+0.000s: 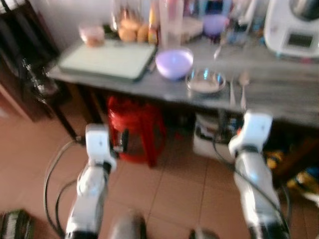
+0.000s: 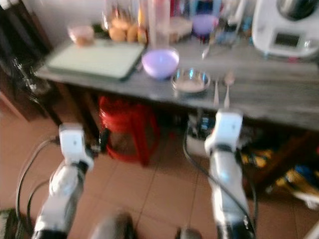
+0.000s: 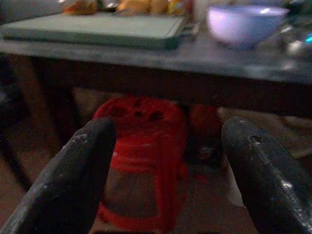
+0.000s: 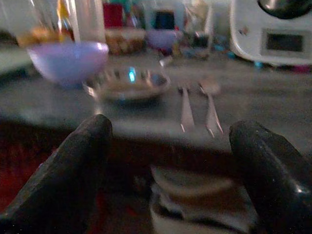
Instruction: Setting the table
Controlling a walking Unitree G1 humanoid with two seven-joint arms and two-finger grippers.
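A grey table (image 1: 279,94) stands ahead, and the picture is blurred. On it are a lavender bowl (image 1: 174,62), a shallow steel dish (image 1: 206,81), and a fork (image 1: 232,90) beside a spoon (image 1: 243,87). A pale green tray (image 1: 107,59) lies at the table's left end. Both silver arms reach forward toward the table, the left arm (image 1: 94,169) before the stool and the right arm (image 1: 251,164) before the cutlery. My left gripper (image 3: 165,180) is open with nothing in it. My right gripper (image 4: 170,175) is open too, facing the dish (image 4: 127,84) and cutlery.
A red plastic stool (image 1: 134,129) stands under the table, with white containers (image 1: 207,137) to its right. A white appliance (image 1: 291,27) and jars crowd the table's back. A dark cabinet (image 1: 20,59) is at the left. Cables (image 1: 52,174) hang from my arms above the tiled floor.
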